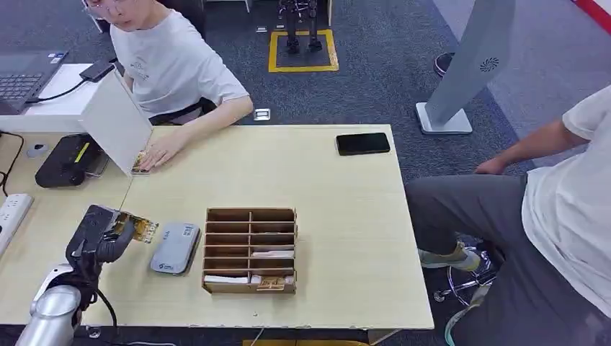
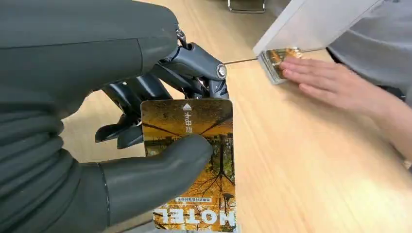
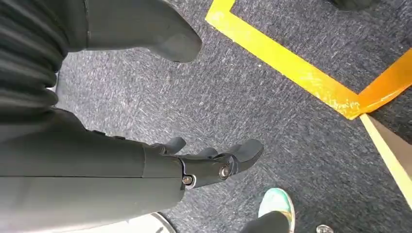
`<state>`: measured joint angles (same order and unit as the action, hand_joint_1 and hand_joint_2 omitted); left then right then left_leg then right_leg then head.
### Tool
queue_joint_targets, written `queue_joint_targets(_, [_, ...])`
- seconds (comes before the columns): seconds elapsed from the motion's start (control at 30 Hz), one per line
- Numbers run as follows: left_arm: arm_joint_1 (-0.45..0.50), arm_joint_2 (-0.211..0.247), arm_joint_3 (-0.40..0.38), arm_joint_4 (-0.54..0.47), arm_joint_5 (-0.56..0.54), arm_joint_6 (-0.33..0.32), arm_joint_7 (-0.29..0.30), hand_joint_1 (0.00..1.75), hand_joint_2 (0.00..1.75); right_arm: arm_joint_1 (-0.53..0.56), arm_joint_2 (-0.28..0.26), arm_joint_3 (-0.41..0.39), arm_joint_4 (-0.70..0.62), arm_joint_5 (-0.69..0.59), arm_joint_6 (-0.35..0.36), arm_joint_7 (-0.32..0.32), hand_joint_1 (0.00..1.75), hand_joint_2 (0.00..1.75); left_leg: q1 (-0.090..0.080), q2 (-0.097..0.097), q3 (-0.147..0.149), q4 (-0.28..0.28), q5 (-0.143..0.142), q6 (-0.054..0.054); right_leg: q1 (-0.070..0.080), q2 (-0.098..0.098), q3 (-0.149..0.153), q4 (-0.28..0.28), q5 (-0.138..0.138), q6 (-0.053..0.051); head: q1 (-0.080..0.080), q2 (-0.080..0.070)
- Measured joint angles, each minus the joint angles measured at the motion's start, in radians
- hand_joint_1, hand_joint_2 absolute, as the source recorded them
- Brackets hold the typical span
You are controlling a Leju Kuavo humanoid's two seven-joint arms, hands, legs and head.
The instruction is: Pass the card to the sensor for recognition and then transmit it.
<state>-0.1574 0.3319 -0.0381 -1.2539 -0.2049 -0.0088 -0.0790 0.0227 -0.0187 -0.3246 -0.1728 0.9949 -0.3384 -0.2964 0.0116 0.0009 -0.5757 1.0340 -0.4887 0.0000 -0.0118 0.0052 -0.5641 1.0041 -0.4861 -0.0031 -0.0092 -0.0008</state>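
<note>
My left hand (image 1: 101, 236) hovers over the table's left part and pinches a yellow hotel card (image 1: 143, 228) between thumb and fingers. In the left wrist view the card (image 2: 209, 131) shows autumn trees and the word HOTEL, with the thumb (image 2: 155, 174) pressed across it. The grey card sensor (image 1: 175, 247) lies flat on the table just right of the card. My right hand (image 3: 194, 165) hangs over the carpet with its fingers apart and nothing in it.
A wooden slotted card box (image 1: 250, 249) stands right of the sensor. A person across the table rests a hand (image 1: 160, 151) on a stack of cards (image 2: 277, 62) beside a white panel (image 1: 119, 119). A black phone (image 1: 362, 143) lies far right; a second person sits at the right.
</note>
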Motion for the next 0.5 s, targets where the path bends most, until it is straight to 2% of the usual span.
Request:
queue_joint_targets(0.23, [0.013,-0.006,0.014,0.035,0.001,-0.004,-0.007,1.75,1.75,0.0,0.002,-0.001,0.0,0.005,0.0,0.0,0.0,1.75,0.0,0.0,0.0,0.0,0.0,0.0,0.0,0.0,0.0,0.0,0.0,0.0,0.0,0.0])
queue_joint_targets(0.5, [0.084,-0.018,0.043,0.002,0.09,-0.109,-0.012,1.75,1.75,0.0,0.002,-0.005,0.0,0.005,-0.001,0.0,0.0,1.75,0.0,0.0,0.0,0.0,0.0,0.0,0.0,0.0,0.0,0.0,0.0,0.0,0.0,0.0])
